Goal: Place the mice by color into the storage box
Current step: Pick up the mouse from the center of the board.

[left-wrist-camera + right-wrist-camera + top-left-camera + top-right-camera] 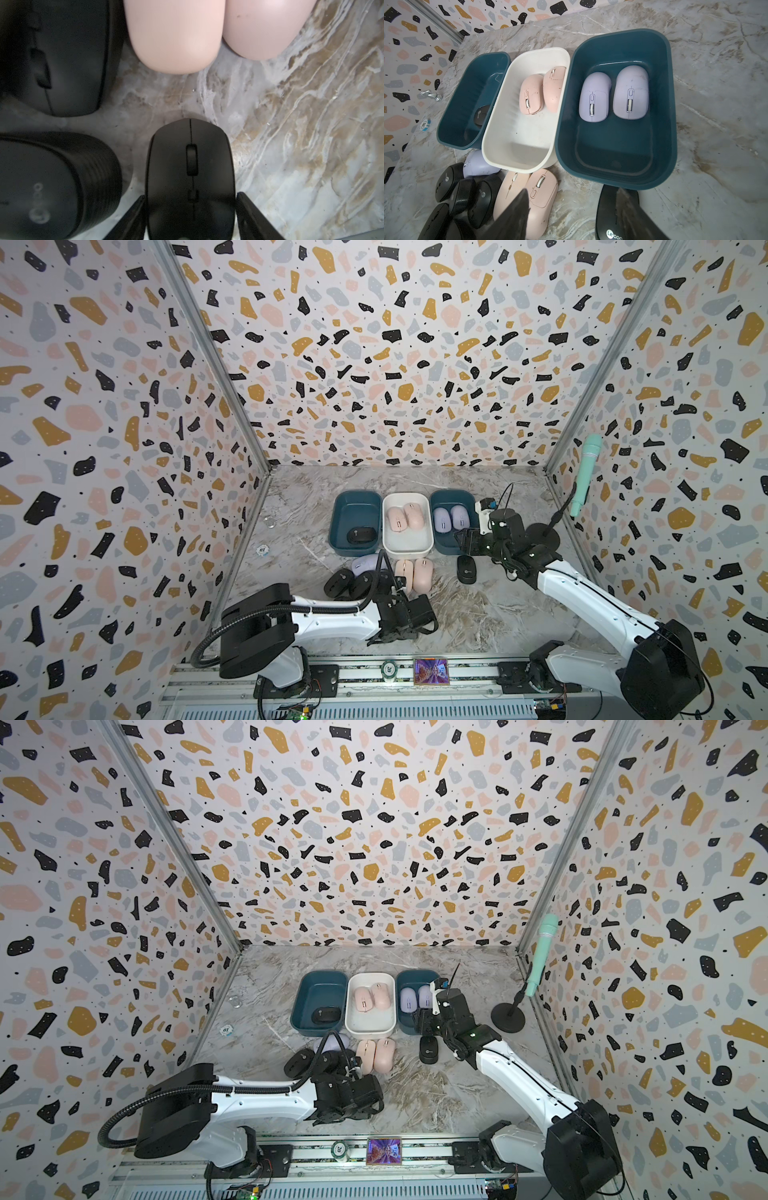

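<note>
Three storage boxes stand in a row. The left teal box (337,510) holds one black mouse (361,535), the white box (406,549) two pink mice (531,96), and the right teal box (618,172) two lavender mice (595,97). In front of them on the table lie a lavender mouse (365,564), black mice (338,583), two pink mice (423,574) and a lone black mouse (466,569). My left gripper (190,216) is shut on a black mouse (191,158), its fingers against both sides. My right gripper (575,218) hangs open over the lone black mouse (610,218).
A mint microphone (586,472) on a black stand is at the right wall. A poker chip (262,549) and a small metal piece (429,95) lie left of the boxes. A chip and a picture card (431,671) sit on the front rail.
</note>
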You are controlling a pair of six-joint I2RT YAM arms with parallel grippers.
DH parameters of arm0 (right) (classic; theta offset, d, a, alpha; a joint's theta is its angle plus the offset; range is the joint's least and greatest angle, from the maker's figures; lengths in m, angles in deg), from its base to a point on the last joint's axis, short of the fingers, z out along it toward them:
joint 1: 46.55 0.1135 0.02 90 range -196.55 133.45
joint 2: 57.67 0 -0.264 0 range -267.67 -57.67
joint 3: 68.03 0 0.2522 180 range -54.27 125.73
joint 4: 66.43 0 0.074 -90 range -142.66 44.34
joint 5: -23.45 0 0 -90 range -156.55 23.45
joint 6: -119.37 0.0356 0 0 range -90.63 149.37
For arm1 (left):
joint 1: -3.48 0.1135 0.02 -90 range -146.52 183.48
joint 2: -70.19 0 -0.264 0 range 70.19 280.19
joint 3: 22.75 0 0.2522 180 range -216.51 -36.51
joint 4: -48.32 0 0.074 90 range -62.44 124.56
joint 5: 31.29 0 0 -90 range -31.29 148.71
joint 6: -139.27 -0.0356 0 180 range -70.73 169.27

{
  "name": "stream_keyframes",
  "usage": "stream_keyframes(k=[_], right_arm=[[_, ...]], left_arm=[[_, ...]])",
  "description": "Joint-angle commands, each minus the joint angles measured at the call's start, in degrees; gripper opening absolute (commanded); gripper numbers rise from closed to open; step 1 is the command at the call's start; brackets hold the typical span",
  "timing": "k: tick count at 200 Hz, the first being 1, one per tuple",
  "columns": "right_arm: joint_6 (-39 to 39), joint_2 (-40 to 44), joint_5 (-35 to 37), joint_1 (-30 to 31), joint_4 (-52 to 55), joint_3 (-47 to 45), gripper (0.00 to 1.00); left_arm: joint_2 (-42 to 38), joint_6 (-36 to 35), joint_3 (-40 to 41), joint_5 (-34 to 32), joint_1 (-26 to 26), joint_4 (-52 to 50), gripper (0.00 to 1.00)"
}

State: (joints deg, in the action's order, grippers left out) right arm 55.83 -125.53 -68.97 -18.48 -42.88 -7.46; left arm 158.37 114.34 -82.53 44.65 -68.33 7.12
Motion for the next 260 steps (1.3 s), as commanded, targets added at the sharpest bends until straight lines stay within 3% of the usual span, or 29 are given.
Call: stream_keyframes(k=[1, 57, 141, 167, 189, 260], right_arm=[[-0.6, 0.8, 0.1, -0.3, 0.1, -0.4, 0.67], [-0.4, 1.1, 0.2, -0.6, 0.4, -0.7, 0.67], [0.8, 1.2, 0.1, -0.8, 0.1, -1.5, 0.68], [0.9, 1.1, 0.2, -0.8, 0.1, -1.7, 0.68], [1.0, 1.1, 0.2, -0.9, 0.0, -1.8, 0.68], [1.0, 1.2, 1.0, -1.3, 0.8, -0.6, 0.68]], left_arm=[[1.4, -2.4, -2.2, -1.7, -0.3, -3.2, 0.65], [4.7, -4.7, -4.5, -2.2, -0.3, -6.0, 0.61], [8.4, -8.3, -6.3, 1.1, -0.3, -7.9, 0.66], [8.0, -8.3, -6.4, 0.0, -0.3, -8.1, 0.61], [7.1, -8.4, -7.0, -1.1, 0.1, -8.2, 0.51], [3.9, -10.7, -14.2, -7.1, 5.3, -8.2, 0.47]])
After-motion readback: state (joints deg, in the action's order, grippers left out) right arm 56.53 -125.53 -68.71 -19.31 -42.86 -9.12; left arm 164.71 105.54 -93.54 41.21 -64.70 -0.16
